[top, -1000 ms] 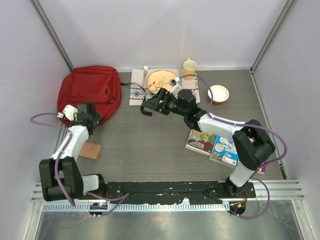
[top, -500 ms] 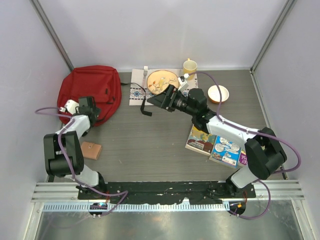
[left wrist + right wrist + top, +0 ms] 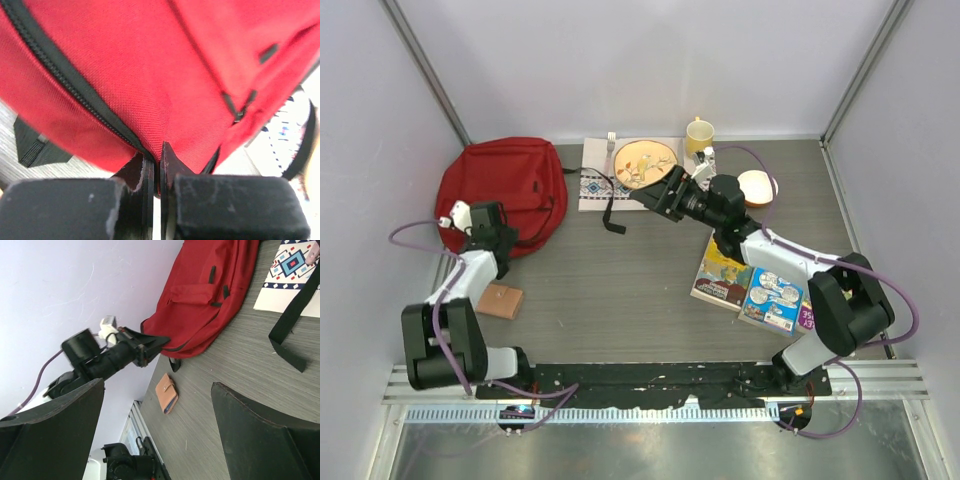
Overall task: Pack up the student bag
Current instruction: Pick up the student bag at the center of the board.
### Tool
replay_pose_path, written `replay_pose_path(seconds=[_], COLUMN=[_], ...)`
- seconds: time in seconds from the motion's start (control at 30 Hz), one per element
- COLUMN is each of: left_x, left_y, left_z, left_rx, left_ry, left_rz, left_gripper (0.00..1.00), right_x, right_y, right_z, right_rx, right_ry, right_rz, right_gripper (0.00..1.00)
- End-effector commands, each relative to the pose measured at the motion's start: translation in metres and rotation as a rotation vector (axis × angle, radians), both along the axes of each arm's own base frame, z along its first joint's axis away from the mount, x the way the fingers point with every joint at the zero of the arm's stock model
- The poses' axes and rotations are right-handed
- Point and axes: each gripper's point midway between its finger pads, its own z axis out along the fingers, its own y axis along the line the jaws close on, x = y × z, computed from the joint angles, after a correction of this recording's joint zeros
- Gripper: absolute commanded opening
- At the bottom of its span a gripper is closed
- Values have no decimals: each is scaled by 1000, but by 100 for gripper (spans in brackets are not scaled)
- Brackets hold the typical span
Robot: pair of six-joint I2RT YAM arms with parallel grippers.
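Red fabric fills the upper left of my overhead view: the student bag [image 3: 500, 185] lies close to the left wall. Its near edge by the zipper is pinched between the closed jaws of my left gripper [image 3: 159, 150]. Bare grey table [image 3: 620, 290] spreads across the middle. My right gripper [image 3: 658, 194] hangs spread wide at the placemat's [image 3: 595, 185] lower edge. Books [image 3: 745, 285] sit right of centre; a brown wallet [image 3: 502, 299] lies lower left, apart from the bag.

The top camera looks down from above and behind the arms over the whole bench [image 3: 620, 290]. The left wrist camera sits close against the student bag [image 3: 150, 75]. The right wrist camera faces left across the bench, sharing the bag and the left gripper [image 3: 162, 342] with the top view.
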Motion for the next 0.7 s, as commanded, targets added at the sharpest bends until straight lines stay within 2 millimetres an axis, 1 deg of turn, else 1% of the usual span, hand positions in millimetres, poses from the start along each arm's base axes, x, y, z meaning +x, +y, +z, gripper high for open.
replay_pose_path(seconds=[0.0, 0.03, 0.07, 0.1, 0.13, 0.2, 0.23, 0.3, 0.33, 0.4, 0.43, 0.47, 0.57, 0.63, 0.67], left_x=[8, 6, 6, 3, 3, 1, 1, -1, -1, -4, -7, -10, -23, -32, -37], left_y=[-13, -20, -23, -26, -31, -35, -46, -53, -57, -69, -72, -79, -87, -91, -92], left_z=[76, 87, 97, 117, 129, 151, 163, 175, 188, 201, 211, 216, 228, 228, 232], left_rx=[34, 41, 51, 72, 85, 113, 110, 112, 118, 116, 120, 120, 121, 116, 123], left_ry=[-232, -255, -284, -335, -353, -395, -415, -429, -458, -494, -517, -527, -540, -531, -546], left_rz=[-120, -176, -199, -226, -272, -313, -381, -428, -459, -527, -547, -591, -634, -659, -657], left_gripper=[0, 0, 0, 0, 0, 0, 0, 0, 0, 0, 0, 0, 0, 0, 0], right_x=[7, 9, 11, 11, 12, 11, 12, 10, 10, 10, 10, 11, 12, 13, 13], right_y=[-2, -2, -2, -1, 0, 3, 4, 7, 8, 10, 10, 9, 11, 13, 13], right_z=[4, -2, -7, -9, -14, -16, -17, -17, -18, -22, -23, -25, -28, -31, -32], right_rx=[28, 22, 19, 19, 23, 32, 44, 60, 62, 64, 63, 63, 59, 59, 57], right_ry=[-20, -8, 4, 12, 23, 30, 36, 36, 40, 55, 56, 63, 80, 87, 91], right_rz=[8, 9, 9, 13, 16, 37, 44, 67, 71, 76, 81, 78, 84, 93, 98], right_gripper=[93, 93, 93, 93, 93, 93, 93, 93, 93, 93, 93, 93, 93, 93, 93])
